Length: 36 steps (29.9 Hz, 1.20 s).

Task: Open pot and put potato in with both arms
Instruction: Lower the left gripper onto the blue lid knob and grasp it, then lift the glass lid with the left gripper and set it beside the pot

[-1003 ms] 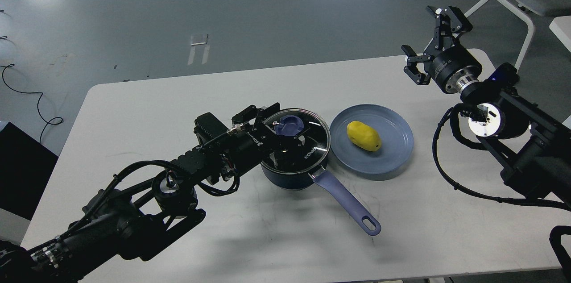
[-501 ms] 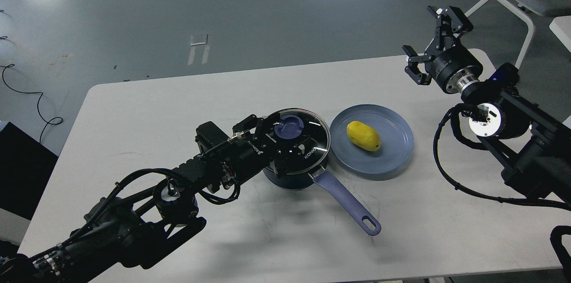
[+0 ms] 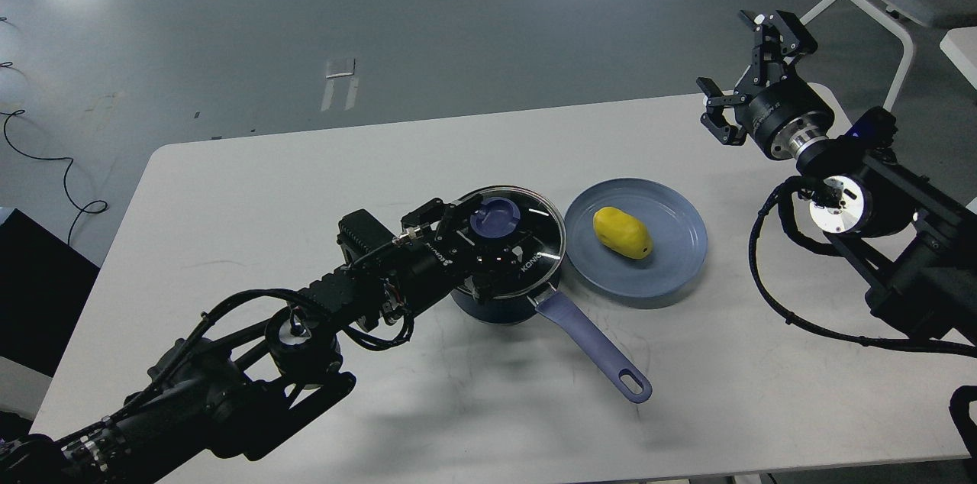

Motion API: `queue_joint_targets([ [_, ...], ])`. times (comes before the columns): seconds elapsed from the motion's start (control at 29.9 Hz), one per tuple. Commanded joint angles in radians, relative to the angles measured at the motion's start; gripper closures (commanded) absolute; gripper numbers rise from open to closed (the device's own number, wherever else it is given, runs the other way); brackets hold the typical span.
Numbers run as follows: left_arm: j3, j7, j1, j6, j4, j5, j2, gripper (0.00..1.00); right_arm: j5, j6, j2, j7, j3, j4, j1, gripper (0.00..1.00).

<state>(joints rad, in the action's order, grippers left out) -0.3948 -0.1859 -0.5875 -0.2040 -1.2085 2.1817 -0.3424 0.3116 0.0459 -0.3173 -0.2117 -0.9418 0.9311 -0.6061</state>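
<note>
The dark navy pot (image 3: 492,307) stands mid-table, its lavender-blue handle (image 3: 595,350) pointing to the front right. Its glass lid (image 3: 534,240) is on, with the blue knob (image 3: 494,218) showing. My left gripper (image 3: 485,230) reaches over the lid from the left, its fingers on either side of the knob and closed against it. The yellow potato (image 3: 622,233) lies on the grey-blue plate (image 3: 672,270) just right of the pot. My right gripper (image 3: 746,72) is open and empty, raised above the table's back right corner, well away from the potato.
The white table (image 3: 252,186) has bare surface at the left and front. A white chair frame (image 3: 878,3) stands behind the right arm. Cables lie on the floor at the far left (image 3: 46,163).
My left gripper's fingers have drawn in around the lid knob and the left arm has settled slightly lower. My right gripper has shifted a little to the right. Pot and potato have not moved.
</note>
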Motion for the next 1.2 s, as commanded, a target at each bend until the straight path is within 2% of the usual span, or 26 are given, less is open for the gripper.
queue_joint_targets([
  [0.0, 0.001, -0.001, 0.000, 0.003, 0.015, 0.000, 0.000, 0.50, 0.001, 0.000, -0.002, 0.000, 0.000, 0.000, -0.001, 0.00],
  [0.13, 0.001, -0.001, 0.000, 0.003, 0.018, 0.000, -0.010, 0.56, 0.000, 0.000, -0.002, 0.000, 0.000, 0.000, -0.001, 0.00],
  [0.5, -0.013, -0.010, -0.025, 0.005, -0.006, 0.000, -0.052, 0.55, 0.001, 0.000, -0.002, 0.000, 0.002, 0.000, -0.006, 0.00],
  [0.6, -0.012, -0.020, -0.078, 0.011, -0.060, -0.011, -0.102, 0.55, 0.001, 0.000, -0.002, 0.003, 0.003, 0.000, -0.008, 0.00],
  [0.8, -0.009, -0.023, -0.152, 0.012, -0.083, -0.092, -0.211, 0.55, 0.001, 0.000, -0.002, 0.006, 0.005, 0.000, -0.009, 0.00],
  [0.97, 0.001, -0.060, -0.141, 0.011, -0.125, -0.092, -0.323, 0.55, 0.001, 0.000, 0.001, 0.006, 0.006, 0.000, -0.012, 0.00],
  [1.17, 0.007, -0.061, -0.066, 0.002, -0.118, -0.121, -0.434, 0.55, 0.001, 0.000, 0.004, 0.006, 0.012, 0.000, -0.014, 0.00],
])
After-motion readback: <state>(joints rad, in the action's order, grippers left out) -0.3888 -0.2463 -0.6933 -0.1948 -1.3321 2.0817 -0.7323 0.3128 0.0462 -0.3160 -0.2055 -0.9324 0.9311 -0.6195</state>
